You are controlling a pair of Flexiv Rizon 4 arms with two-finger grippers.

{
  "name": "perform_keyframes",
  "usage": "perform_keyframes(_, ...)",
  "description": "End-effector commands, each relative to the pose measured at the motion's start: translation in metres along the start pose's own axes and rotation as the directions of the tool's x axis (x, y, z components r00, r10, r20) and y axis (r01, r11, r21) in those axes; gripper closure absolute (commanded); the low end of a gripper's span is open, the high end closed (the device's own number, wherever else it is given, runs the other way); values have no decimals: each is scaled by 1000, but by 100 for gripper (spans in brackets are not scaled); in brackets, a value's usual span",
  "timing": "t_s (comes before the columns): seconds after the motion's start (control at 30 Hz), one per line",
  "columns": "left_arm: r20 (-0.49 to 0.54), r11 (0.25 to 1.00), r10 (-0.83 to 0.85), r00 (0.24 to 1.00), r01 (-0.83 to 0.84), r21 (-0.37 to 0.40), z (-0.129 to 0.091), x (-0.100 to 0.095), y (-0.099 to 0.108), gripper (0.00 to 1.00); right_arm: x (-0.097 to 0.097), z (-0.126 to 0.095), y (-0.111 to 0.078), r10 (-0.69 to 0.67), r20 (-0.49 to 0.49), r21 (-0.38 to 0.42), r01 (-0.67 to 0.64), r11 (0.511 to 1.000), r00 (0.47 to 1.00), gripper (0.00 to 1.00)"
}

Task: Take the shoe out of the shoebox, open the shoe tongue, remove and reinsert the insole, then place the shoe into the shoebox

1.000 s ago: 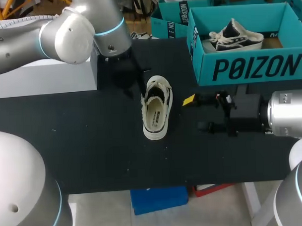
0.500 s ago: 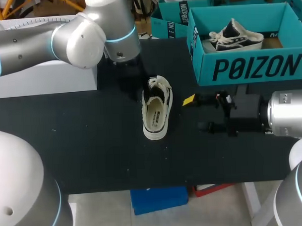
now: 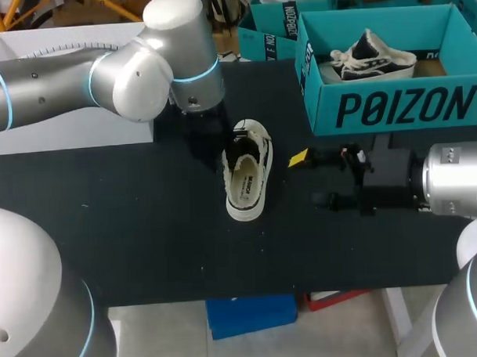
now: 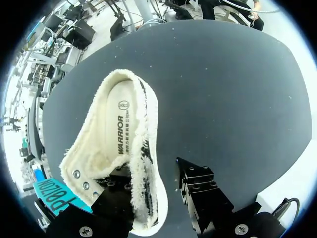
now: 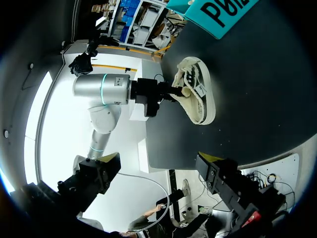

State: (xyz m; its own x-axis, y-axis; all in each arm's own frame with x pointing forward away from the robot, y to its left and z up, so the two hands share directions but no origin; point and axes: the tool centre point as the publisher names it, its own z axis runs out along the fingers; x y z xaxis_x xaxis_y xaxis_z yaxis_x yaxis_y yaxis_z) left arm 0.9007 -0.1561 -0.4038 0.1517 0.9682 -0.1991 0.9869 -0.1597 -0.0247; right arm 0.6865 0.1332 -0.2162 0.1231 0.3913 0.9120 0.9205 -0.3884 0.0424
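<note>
Black table (image 3: 146, 229), left jaws spread, straddling shoe (image 4: 121, 144) sidewall, right jaws spread wide

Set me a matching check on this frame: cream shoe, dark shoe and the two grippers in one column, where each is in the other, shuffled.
Things:
A. cream shoe
B. dark shoe
C. left gripper
D. right gripper

Places:
1. inside the shoebox
2. beside the cream shoe, fingers open, not touching it
3. lying on the table, insole showing
4. at the cream shoe's eyelet end

Pairs: A-3, B-1, C-4, D-2
</note>
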Motion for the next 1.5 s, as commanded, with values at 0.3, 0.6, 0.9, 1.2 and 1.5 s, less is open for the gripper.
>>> perform_keyframes(0.3,-27,998,36,999,-37,-43,10,-5,1,73,0,1,0,0,1,-1,0,1000,1000,0)
perform_keyframes(0.6,-61,995,65,996,-69,-70,20,-3,0,100,0,1,0,0,1,-1,0,1000,1000,0)
perform_keyframes(0.9,-27,995,72,997,-74,-69,-17,-8,2,100,0,1,0,0,1,-1,0,1000,1000,0)
perform_keyframes(1.2,12,986,85,996,-82,-146,-96,-22,8,100,0,1,0,0,1,-1,0,1000,1000,0)
perform_keyframes(1.5,63,972,85,994,-69,-226,-167,-33,14,100,0,1,0,0,1,-1,0,1000,1000,0)
